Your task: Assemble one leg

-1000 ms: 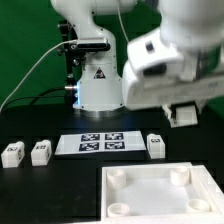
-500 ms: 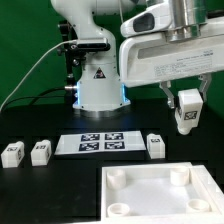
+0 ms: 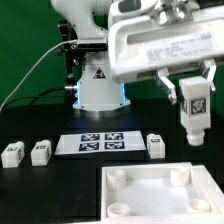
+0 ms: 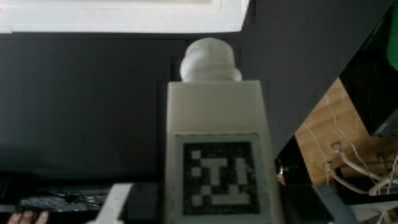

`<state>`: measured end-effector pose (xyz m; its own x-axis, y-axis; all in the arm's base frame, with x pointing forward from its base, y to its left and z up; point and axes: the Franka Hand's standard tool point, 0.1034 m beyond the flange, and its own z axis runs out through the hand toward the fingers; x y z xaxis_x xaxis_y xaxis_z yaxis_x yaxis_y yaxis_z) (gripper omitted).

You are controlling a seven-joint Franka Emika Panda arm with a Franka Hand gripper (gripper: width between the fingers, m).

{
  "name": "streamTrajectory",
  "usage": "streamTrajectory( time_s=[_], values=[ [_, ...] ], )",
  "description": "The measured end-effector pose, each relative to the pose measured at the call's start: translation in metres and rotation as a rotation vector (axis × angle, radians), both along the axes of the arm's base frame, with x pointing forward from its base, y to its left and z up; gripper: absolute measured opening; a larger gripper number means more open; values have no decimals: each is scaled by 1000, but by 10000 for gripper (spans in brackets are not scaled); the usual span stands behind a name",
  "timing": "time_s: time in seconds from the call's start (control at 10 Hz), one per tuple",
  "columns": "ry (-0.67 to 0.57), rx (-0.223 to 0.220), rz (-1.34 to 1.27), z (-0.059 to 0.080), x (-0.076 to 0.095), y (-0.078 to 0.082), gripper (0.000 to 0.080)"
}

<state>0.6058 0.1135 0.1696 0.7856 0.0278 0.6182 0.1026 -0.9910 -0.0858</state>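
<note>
Your end effector [image 3: 193, 87] is clamped on one blocky white leg [image 3: 196, 116], tag facing out, held aloft over the dark worktop [image 3: 30, 120]. Three spare legs [image 3: 12, 152] [image 3: 40, 152] [image 3: 156, 146] lie below, apparently smooth plastic.

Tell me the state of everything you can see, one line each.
pincer: shut on the leg
leg: held vertical in the air, peg end down
loose legs: three, lying apart on the table
square top: flat on the table, visible sockets empty
marker board: flat on the table
</note>
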Motion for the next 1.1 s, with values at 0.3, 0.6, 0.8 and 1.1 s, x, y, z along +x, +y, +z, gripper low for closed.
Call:
streamTrajectory(
  time_s=[0.3,0.6,0.8,1.1],
  values=[
    [17,-3,4,-1,-1,0,292],
    [90,-25,10,-18,4,16,292],
    [84,-53,5,-36,18,5,292],
    [95,-59,-6,-56,22,-2,292]
  ],
)
